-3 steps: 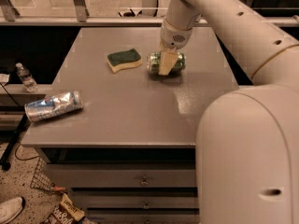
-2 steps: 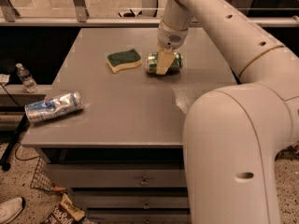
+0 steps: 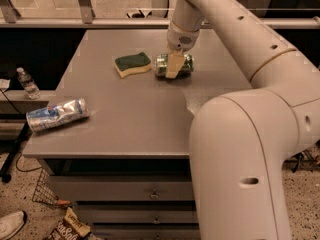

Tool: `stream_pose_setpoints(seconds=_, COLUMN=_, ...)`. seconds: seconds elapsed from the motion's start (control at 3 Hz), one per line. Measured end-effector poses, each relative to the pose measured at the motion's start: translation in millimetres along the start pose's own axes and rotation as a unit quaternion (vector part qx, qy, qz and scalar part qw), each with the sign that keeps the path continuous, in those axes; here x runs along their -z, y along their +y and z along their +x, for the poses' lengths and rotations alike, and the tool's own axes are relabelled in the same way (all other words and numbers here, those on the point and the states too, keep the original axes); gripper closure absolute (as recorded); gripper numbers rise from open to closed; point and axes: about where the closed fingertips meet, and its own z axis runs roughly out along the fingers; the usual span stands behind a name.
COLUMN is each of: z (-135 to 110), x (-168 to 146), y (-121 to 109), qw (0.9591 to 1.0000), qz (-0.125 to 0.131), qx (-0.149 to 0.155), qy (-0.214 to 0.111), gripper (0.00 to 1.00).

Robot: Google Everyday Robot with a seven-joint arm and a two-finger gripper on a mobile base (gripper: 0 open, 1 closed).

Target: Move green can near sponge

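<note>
Shifted slightly toward the sponge (image 3: 132,64) since the earlier frames, the gripper (image 3: 173,67) reaches down near the middle of the tabletop's (image 3: 140,115) far edge, its fingers clasped around the green can (image 3: 186,64), which lies on its side just beside the sponge, not touching it.

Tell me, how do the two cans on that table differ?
The green can lies toward the far side of the table, close beside the sponge, with the gripper down over it; the silver-and-blue can lies alone near the front left edge. The green can looks round and whole; the silver-and-blue can is dented. Both lie on their sides.
</note>
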Motion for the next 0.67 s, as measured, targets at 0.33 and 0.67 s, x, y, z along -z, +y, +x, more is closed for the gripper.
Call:
stream_pose_setpoints(seconds=0.33, z=-1.8, x=-2.5, y=-3.6, qw=1.0, qz=0.005, qx=0.0, qy=-0.002, gripper=0.82)
stream_pose_setpoints(seconds=0.67, z=-2.3, x=-0.8, y=-4.1, qw=1.0, qz=0.005, qx=0.0, qy=-0.002, gripper=0.57)
